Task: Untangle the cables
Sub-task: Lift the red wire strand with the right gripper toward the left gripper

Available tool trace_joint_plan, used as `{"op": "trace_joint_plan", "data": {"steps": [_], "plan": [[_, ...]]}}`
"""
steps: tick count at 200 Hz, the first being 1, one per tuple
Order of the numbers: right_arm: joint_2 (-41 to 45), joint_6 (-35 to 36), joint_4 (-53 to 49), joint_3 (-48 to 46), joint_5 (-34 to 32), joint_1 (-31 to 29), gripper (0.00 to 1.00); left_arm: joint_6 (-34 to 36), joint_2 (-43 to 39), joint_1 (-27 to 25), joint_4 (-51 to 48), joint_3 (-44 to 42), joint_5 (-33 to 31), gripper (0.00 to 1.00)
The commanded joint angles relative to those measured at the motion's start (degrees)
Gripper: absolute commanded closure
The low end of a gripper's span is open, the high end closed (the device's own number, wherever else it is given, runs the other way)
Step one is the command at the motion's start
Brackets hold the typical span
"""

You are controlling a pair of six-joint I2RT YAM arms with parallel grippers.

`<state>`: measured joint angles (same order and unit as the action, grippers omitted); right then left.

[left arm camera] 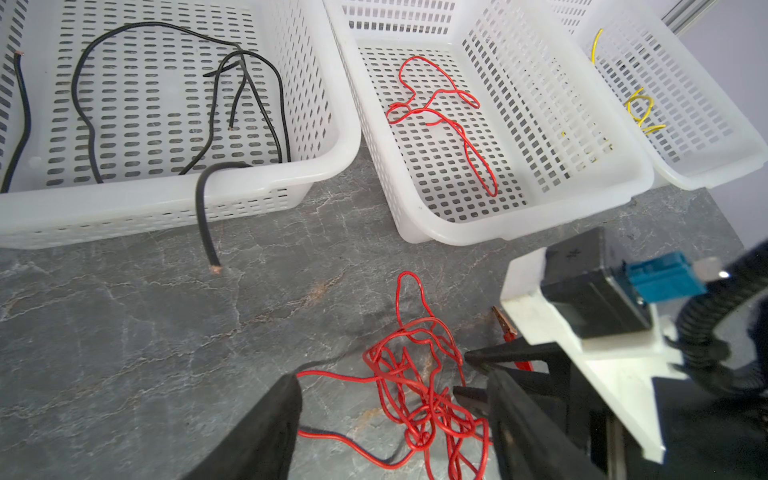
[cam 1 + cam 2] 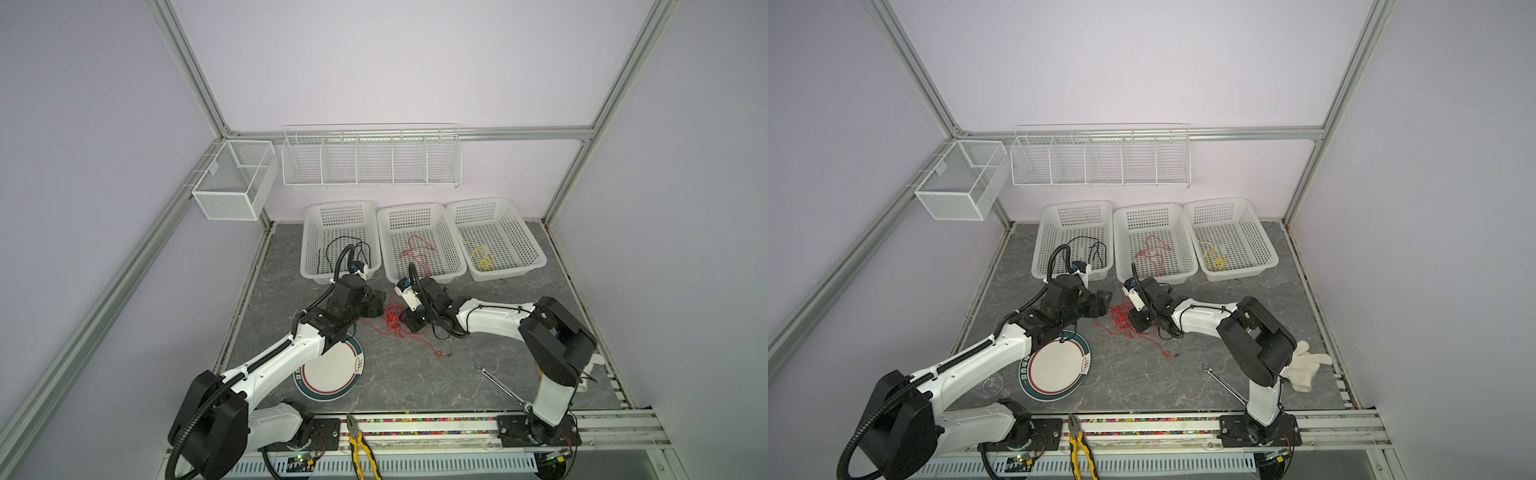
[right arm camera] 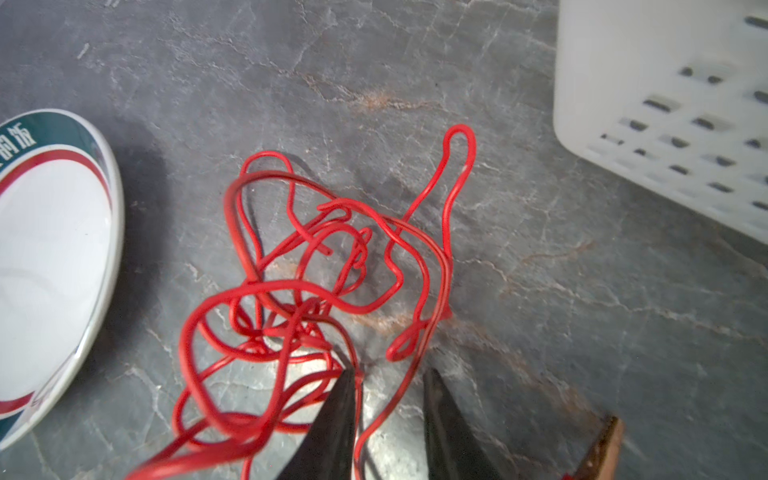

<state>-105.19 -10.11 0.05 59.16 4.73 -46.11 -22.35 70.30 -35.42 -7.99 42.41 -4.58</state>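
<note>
A grey, marble-veined stone-look surface (image 2: 415,386) carries everything. Along its far edge stand three white, rectangular plastic baskets with slotted walls: the left basket (image 2: 340,203), the middle basket (image 2: 411,206) and the right basket (image 2: 478,200).

A round, glossy white plate with a green and red rim band (image 2: 332,370) lies partly under the left arm.

The left gripper (image 2: 380,300) stands just left of the knot, its matte black jaws spread wide and holding nothing. The right gripper (image 3: 390,374) comes in from the other side. Its pointed black jaws stand narrow but apart, and one red strand runs through the gap without being pinched.

Between the two grippers, in the middle of the surface, lies the tangled heap of thin, smooth red cables (image 2: 392,320), all springy loops and kinks, with one strand trailing toward the near right.

Black cables (image 1: 203,220) curve in the left basket, and one stiff end hangs over its rim. A bent red wire (image 1: 415,110) lies in the middle basket and a small yellow coil (image 2: 484,262) in the right one.

A flat steel wrench (image 2: 498,384) lies at the near right.
</note>
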Motion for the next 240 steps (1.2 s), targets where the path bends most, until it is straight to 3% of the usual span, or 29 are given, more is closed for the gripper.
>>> {"op": "trace_joint_plan", "data": {"steps": [1, 84, 195, 240], "plan": [[-1.0, -0.2, 0.3, 0.0, -0.8, 0.4, 0.70, -1.1, -0.5, -0.3, 0.3, -0.7, 0.4, 0.29], [-0.5, 0.4, 0.0, 0.0, -1.2, 0.4, 0.93, -1.0, -0.6, -0.3, 0.3, -0.6, 0.4, 0.29], [22.2, 7.9, 1.1, -3.3, -3.2, 0.1, 0.93, 0.0, -1.8, -0.3, 2.8, -1.2, 3.3, 0.28], [28.8, 9.6, 2.1, -3.6, -2.6, 0.1, 0.93, 2.9, -4.9, -0.4, 5.7, -2.1, 9.5, 0.18]]}}
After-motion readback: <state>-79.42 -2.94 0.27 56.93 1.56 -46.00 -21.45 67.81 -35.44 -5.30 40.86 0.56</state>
